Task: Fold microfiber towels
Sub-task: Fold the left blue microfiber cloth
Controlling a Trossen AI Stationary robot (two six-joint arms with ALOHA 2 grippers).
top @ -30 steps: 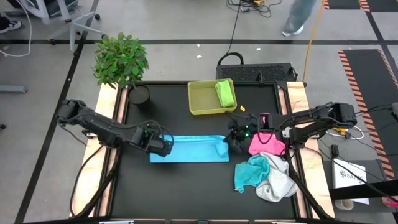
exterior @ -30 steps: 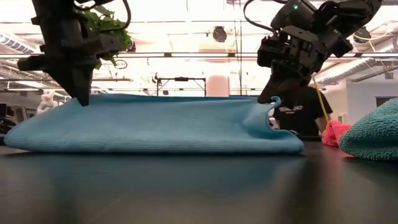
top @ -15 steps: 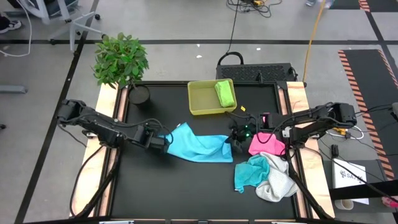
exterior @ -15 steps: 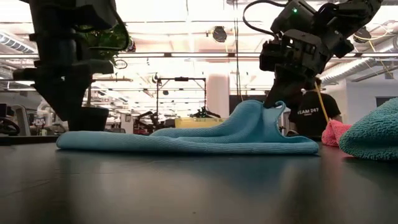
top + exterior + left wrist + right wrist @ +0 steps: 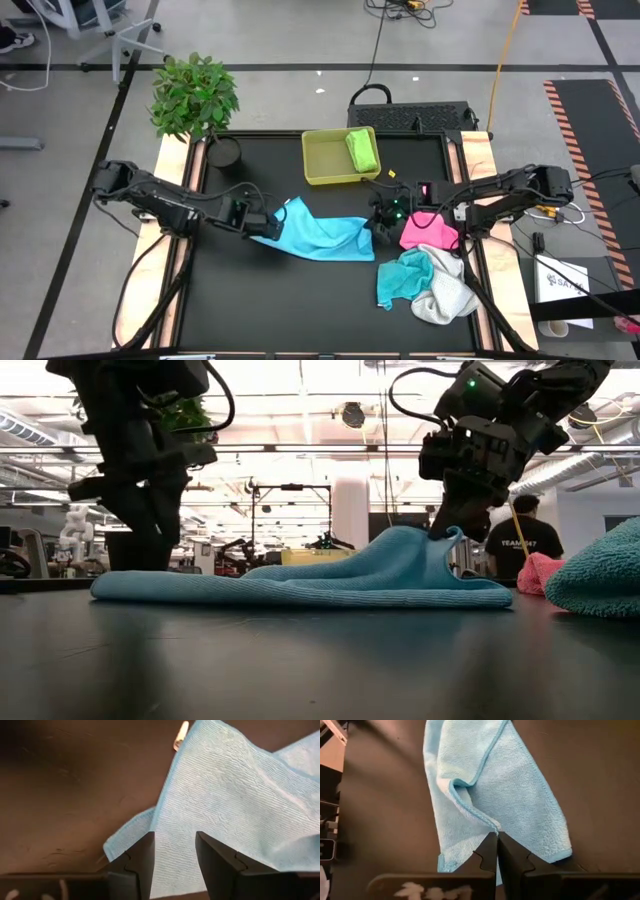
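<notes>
1. From above, the light blue towel (image 5: 315, 234) is seen rumpled mid-table, between the two arms.
2. The right gripper (image 5: 497, 840) is shown by its wrist view pressed together, pinching a raised fold of that towel.
3. The left gripper (image 5: 174, 851) is seen spread, hovering over the towel's left corner, holding nothing.
4. Only the low view reveals the towel's right end lifted off the table (image 5: 300, 660).

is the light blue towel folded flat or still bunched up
Bunched up: the light blue towel lies rumpled, one end raised where the right tool pinches it.
</notes>
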